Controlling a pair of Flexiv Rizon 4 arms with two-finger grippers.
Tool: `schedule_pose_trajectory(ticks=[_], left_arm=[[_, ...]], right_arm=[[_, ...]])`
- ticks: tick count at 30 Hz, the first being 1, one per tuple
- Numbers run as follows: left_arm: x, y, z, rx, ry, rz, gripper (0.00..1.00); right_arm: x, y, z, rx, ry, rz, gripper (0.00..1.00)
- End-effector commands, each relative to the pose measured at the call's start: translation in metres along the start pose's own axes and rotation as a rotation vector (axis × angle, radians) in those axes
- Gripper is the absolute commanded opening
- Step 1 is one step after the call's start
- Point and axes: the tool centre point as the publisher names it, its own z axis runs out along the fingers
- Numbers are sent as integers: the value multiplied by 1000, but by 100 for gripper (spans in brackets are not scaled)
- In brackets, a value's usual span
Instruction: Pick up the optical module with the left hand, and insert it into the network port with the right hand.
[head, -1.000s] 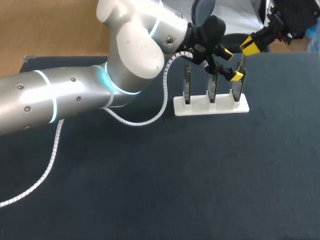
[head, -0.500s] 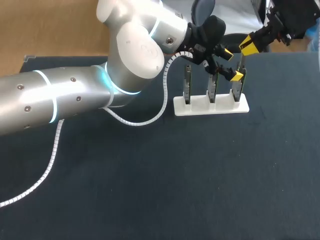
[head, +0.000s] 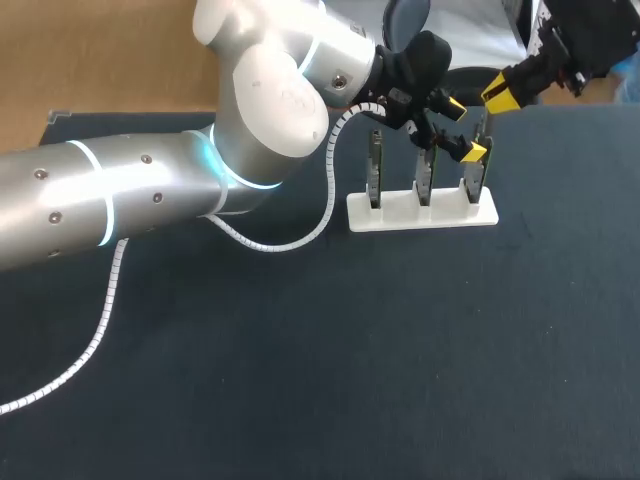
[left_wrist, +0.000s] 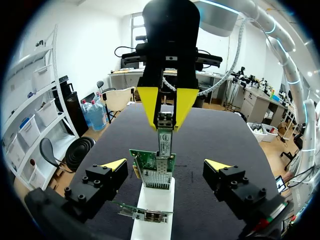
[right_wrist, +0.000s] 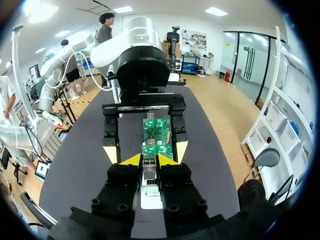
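Note:
My right gripper (head: 500, 92) hangs over the rightmost of three upright green network cards (head: 468, 185), shut on a silver optical module (left_wrist: 165, 134). In the left wrist view the module points down and its lower end meets the port at the top of that card (left_wrist: 152, 169). My left gripper (head: 465, 128) stands open, one finger on either side of the same card, touching nothing. In the right wrist view my right gripper (right_wrist: 149, 160) pinches the module (right_wrist: 149, 175), with the left gripper's yellow fingertips (right_wrist: 110, 152) and the cards (right_wrist: 156, 130) just ahead.
The three cards stand in slots of a white stand (head: 420, 214) at the back right of the dark table (head: 350, 360). My left arm (head: 150, 190) stretches across the table's back left, with a coiled cable (head: 105, 300) hanging from it.
The right gripper with the module has shifted only slightly above the card. The left arm and its open gripper have not moved.

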Motion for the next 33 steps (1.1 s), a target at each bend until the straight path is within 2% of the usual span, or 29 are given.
schedule_pose_trajectory(ticks=[1, 13, 29, 30, 31, 33], left_arm=[[-1, 1, 0, 1, 6, -2, 100], [-1, 1, 0, 1, 6, -2, 100], [-1, 1, 0, 1, 6, -2, 100], [-1, 1, 0, 1, 6, -2, 100], [-1, 1, 0, 1, 6, -2, 100], [-1, 1, 0, 1, 6, -2, 100]], right_arm=[[2, -1, 0, 2, -1, 2, 0], [6, -9, -1, -9, -2, 0, 0], [11, -3, 5, -31, 3, 16, 0], [11, -3, 5, -30, 4, 16, 31], [11, -3, 5, -30, 5, 17, 100], [9, -3, 3, -29, -1, 17, 100]])
